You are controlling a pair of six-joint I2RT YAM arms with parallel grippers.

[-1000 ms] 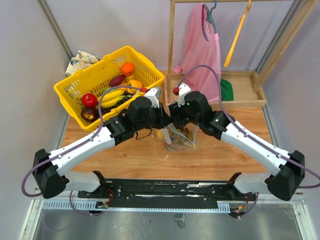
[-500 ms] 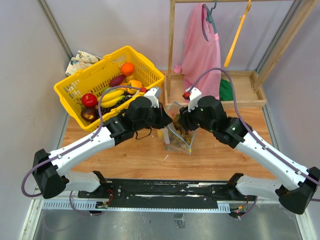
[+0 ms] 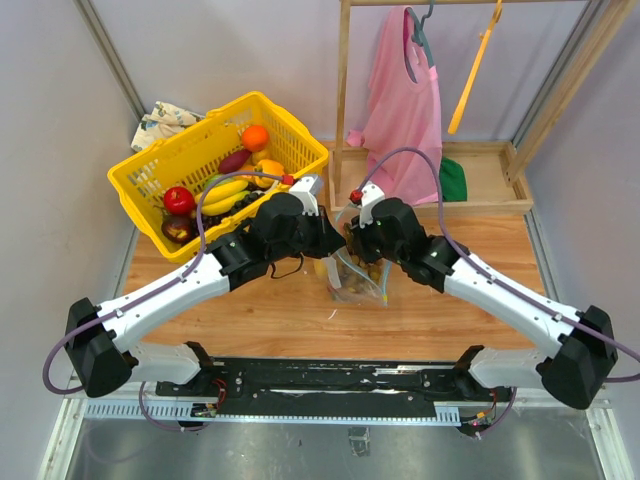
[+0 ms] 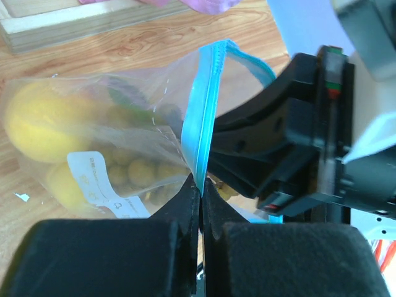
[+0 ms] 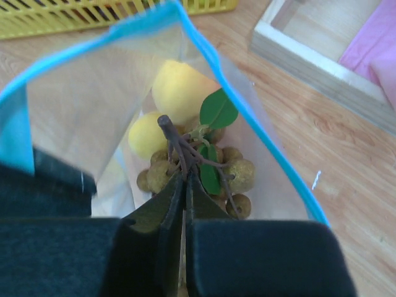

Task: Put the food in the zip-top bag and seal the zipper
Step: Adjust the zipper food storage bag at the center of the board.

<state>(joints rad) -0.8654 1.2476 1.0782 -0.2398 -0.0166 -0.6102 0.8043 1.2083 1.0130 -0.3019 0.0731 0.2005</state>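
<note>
The zip-top bag (image 3: pixel 358 280) stands on the wooden table between both arms, its mouth held open. My left gripper (image 4: pixel 201 185) is shut on the blue zipper (image 4: pixel 207 105) at one end of the mouth. Inside lie two yellow fruits (image 5: pixel 179 90) and a brownish longan cluster (image 5: pixel 238 173) with green leaves. My right gripper (image 5: pixel 184 176) is in the bag's mouth, its jaws closed, its tips meeting on the cluster's brown stem. From the left wrist view its black body (image 4: pixel 297 142) sits just right of the zipper. In the overhead view both grippers (image 3: pixel 345 245) meet above the bag.
A yellow basket (image 3: pixel 150 165) with more toy fruit sits at the back left, a crumpled cloth behind it. A wooden rack (image 3: pixel 480 175) with a pink garment (image 3: pixel 400 100) stands at the back right. The left arm's cable loops over the basket side.
The right gripper shifted slightly to the front over the bag's mouth, came down, and closed from open to shut. The left gripper kept its hold on the zipper.
</note>
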